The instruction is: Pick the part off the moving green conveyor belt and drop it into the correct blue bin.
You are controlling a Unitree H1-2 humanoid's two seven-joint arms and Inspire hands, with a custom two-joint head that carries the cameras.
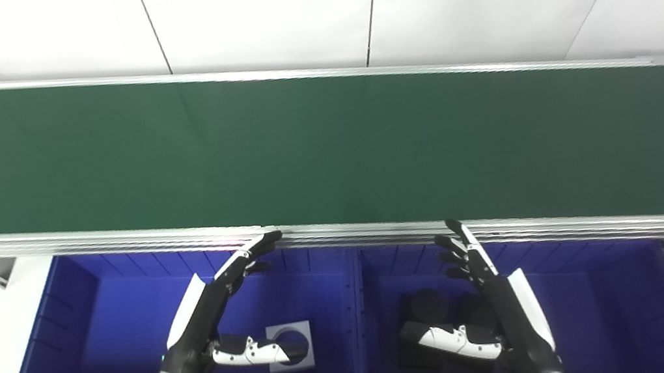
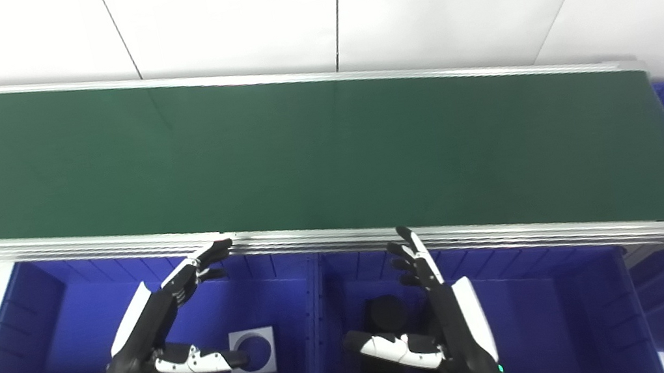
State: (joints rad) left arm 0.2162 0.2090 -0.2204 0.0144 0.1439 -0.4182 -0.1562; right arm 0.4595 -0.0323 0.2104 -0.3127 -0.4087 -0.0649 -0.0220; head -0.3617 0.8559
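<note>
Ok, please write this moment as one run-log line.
conveyor belt: no part | left hand: open | right hand: open | left bin: grey part

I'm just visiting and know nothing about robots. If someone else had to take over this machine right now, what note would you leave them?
Left hand: open, holds nothing, poised over the left blue bin.
Right hand: open, holds nothing, poised over the middle blue bin.
Green conveyor belt: no part on the visible stretch.
Done: a grey square part with a round hole lies in the left bin; dark round parts lie in the middle bin.
Left: wait for the next part, pick it off the belt, drop it in the matching bin.
</note>
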